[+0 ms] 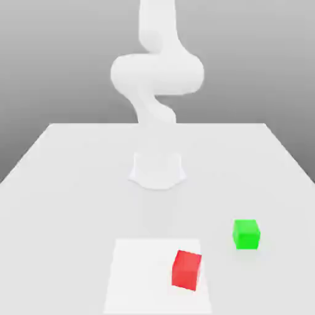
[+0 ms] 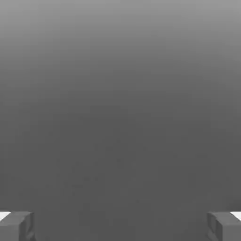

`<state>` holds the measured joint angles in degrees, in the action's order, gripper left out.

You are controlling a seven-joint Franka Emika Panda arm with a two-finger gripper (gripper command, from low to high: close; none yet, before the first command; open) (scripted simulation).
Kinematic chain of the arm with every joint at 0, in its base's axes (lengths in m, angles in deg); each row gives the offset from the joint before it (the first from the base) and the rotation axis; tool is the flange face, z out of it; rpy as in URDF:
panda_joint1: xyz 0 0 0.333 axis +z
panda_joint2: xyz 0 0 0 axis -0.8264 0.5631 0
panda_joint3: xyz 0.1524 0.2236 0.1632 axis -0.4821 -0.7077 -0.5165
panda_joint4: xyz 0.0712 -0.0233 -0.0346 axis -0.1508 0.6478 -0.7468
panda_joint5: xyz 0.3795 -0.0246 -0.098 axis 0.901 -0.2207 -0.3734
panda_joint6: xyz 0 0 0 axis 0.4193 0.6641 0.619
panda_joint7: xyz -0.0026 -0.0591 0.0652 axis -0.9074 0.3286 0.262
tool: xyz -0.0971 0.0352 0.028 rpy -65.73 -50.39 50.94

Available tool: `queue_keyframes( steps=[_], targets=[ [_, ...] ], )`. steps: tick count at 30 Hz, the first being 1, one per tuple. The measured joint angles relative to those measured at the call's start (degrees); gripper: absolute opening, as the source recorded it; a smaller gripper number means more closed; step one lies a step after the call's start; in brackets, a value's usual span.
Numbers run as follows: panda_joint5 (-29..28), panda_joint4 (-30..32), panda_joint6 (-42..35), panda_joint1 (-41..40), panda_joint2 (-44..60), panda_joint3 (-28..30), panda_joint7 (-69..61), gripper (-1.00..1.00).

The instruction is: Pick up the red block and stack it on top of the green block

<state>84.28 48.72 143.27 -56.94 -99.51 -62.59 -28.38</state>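
Claw [image 2: 120,227] wide open, its two fingers well apart in the hand view, nothing between them; backdrop behind it plain grey, shading lighter toward one edge.

Exterior view: red block [image 1: 186,271] sits on a white square patch [image 1: 141,271] on the table [image 1: 74,215], near the patch's edge on the exterior view's right. Block turned at an angle to that edge; top and side faces visible, shades of red differing slightly.

Green block [image 1: 247,235] rests directly on the table, off the patch, toward the exterior view's right and farther back than the red one. Set nearly square to the view. The two blocks stand apart, neither stacked.

White arm [image 1: 157,74] rises from its base [image 1: 157,171] on the table, behind both blocks, upper part running out of frame. Table pale, background grey.
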Motion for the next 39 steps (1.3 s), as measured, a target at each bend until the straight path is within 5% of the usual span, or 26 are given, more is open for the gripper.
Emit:
queue_keyframes(
  steps=[16, 27, 28, 39],
  targets=[
    [-3.7, 13.1, 16.6, -3.5, 33.7, -8.2, 18.9, 0.0],
    [-7.5, 16.5, 31.4, 0.4, 56.3, -5.3, 28.0, 0.0],
    [-8.1, 16.2, 32.6, 1.0, 57.7, -4.6, 28.5, -1.0],
    [-4.6, 17.3, 26.9, -0.7, 50.8, -7.1, 25.9, -1.0]
  ],
)
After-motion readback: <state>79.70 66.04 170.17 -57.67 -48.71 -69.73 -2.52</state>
